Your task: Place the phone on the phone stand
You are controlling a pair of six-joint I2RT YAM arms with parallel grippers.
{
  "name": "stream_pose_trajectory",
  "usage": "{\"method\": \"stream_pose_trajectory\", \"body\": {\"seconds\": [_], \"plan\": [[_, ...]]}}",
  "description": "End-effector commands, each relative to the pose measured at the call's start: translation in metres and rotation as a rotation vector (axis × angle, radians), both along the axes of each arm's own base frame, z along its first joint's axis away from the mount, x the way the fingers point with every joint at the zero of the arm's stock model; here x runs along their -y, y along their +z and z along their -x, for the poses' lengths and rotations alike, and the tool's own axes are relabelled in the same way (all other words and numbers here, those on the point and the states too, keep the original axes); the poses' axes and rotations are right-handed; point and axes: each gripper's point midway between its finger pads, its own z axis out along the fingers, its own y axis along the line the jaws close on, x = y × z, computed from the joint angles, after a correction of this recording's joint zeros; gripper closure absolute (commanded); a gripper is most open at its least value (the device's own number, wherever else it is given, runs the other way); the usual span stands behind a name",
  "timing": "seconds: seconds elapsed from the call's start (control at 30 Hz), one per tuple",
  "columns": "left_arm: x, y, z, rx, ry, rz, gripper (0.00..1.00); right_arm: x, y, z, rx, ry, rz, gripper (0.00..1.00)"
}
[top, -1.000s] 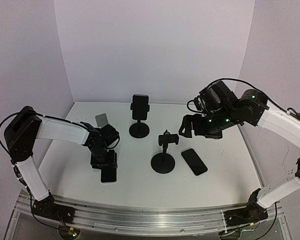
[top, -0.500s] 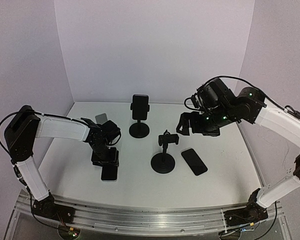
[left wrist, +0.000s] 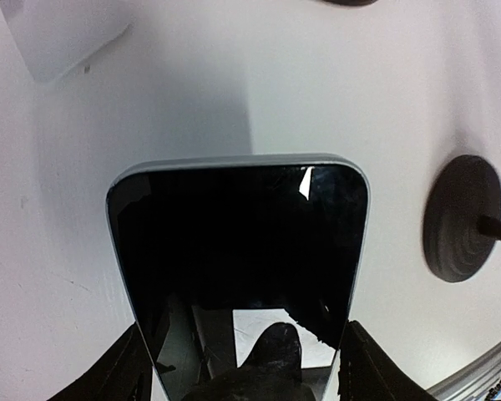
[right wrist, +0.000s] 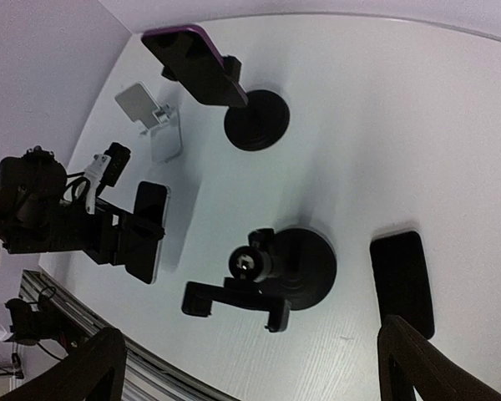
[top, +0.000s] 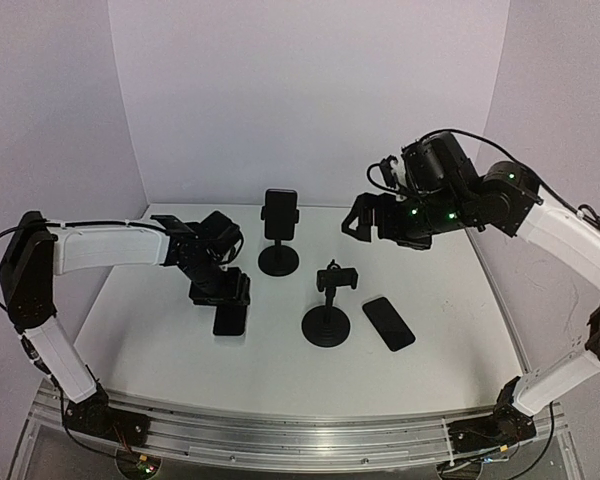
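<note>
My left gripper [top: 227,303] is shut on a black phone with a silver rim [top: 230,322] and holds it nearly flat, lifted off the table, left of the empty black phone stand [top: 328,300]. In the left wrist view the phone [left wrist: 242,242] fills the space between my fingers [left wrist: 125,372], and the stand's round base [left wrist: 459,219] shows at the right. My right gripper [top: 365,222] hangs open and empty high above and behind the stand. In the right wrist view the stand's clamp [right wrist: 234,296] lies below it, with the held phone [right wrist: 146,230] to the left.
A second black stand [top: 278,258] at the back holds a phone [top: 279,213]. Another black phone [top: 388,322] lies flat right of the empty stand; it also shows in the right wrist view [right wrist: 401,280]. A small white stand [right wrist: 150,117] sits at the far left.
My left gripper has lifted the phone off the table and carried it right and farther back, towards the empty stand. My right gripper has risen and drawn back.
</note>
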Motion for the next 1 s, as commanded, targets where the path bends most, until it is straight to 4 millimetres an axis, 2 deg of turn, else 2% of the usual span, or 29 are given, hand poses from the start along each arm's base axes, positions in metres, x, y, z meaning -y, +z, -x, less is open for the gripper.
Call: {"method": "stream_pose_trajectory", "body": {"seconds": [0.0,0.17,0.23,0.33,0.43,0.53,0.6,0.8,0.97], "plan": [[0.027,0.108,-0.028,0.264,-0.048,0.206,1.0,-0.04,0.069,-0.016,0.166,0.065,-0.207,0.02],[0.027,0.195,-0.028,0.504,-0.109,0.348,1.0,-0.083,0.105,-0.012,0.303,0.178,-0.292,0.03],[0.025,0.226,-0.026,0.595,-0.134,0.392,1.0,-0.103,0.11,-0.005,0.356,0.236,-0.305,0.04],[0.018,0.267,-0.018,0.705,-0.15,0.455,1.0,-0.138,0.104,0.01,0.411,0.321,-0.309,0.04],[0.014,0.298,-0.016,0.786,-0.152,0.495,1.0,-0.17,0.092,0.025,0.457,0.404,-0.307,0.04],[0.01,0.319,-0.015,0.855,-0.153,0.517,1.0,-0.196,0.078,0.036,0.495,0.456,-0.325,0.04],[0.009,0.33,-0.014,0.882,-0.154,0.535,1.0,-0.203,0.075,0.028,0.518,0.421,-0.319,0.05],[0.01,0.342,-0.01,0.902,-0.169,0.558,1.0,-0.208,0.06,0.0,0.546,0.286,-0.262,0.09],[0.012,0.351,-0.01,0.929,-0.179,0.577,1.0,-0.217,0.043,-0.011,0.542,0.26,-0.224,0.22]]}}
